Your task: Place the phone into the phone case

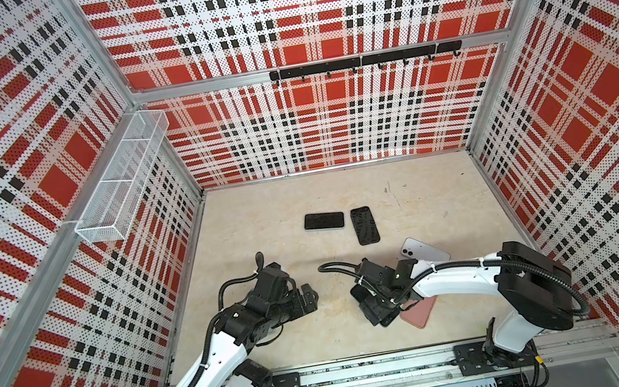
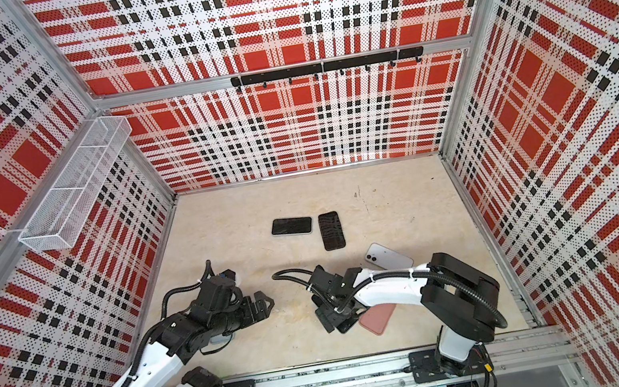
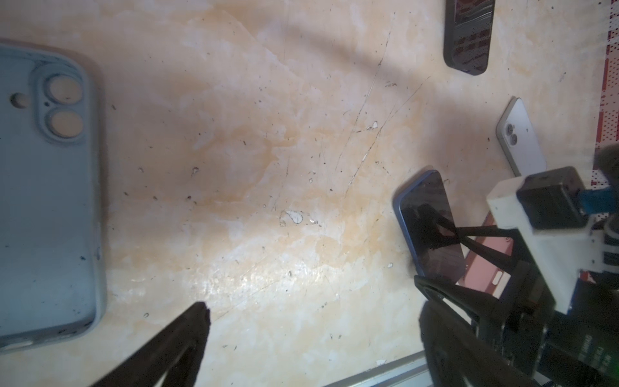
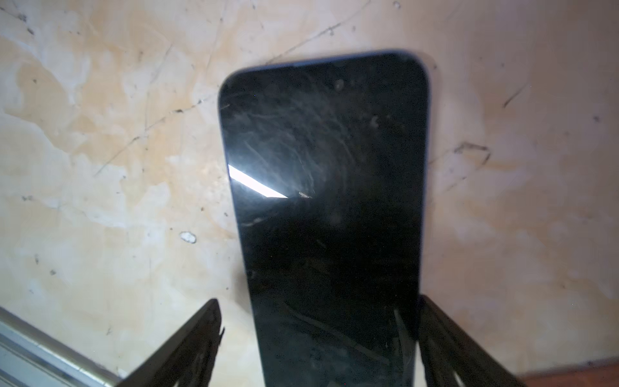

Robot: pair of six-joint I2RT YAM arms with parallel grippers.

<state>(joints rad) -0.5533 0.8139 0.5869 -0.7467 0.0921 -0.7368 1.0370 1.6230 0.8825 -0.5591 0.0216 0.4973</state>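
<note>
**Phone between the right jaws, not yet pinched**

Phone [image 4: 328, 201] lies flat and screen up on the table [image 1: 425, 193], near the front edge. Your right gripper [image 4: 318, 300] straddles its near end. The right arm [image 1: 455, 276] reaches in low from its base toward the middle, with the wrist bent down over the phone. Its jaws stand open. In the right wrist view one finger [image 4: 435, 328] meets the phone's long edge, and the other finger has a clear gap to it. Your left arm [image 1: 201, 371] is folded low on its own side. The left gripper [image 1: 313, 297] points toward the middle with its jaws spread wide above the table.

In both top views the right wrist covers most of the phone, and the arm covers part of the pink case [image 1: 419, 314]. You cannot tell whether the phone's end rests on that case or only lies just beside it. The blue-grey case [image 3: 43, 201] sits under the left arm, and the left wrist view cuts it off at the frame edge. The phone's near end runs out of the right wrist view.

You can count four phones:
- the one between the jaws;
- two dark phones [image 1: 324, 221] [image 1: 364, 225], screen up and just beside each other mid-table;
- one white phone [image 1: 424, 250], face down beyond the right arm.

There are two cases.
</note>
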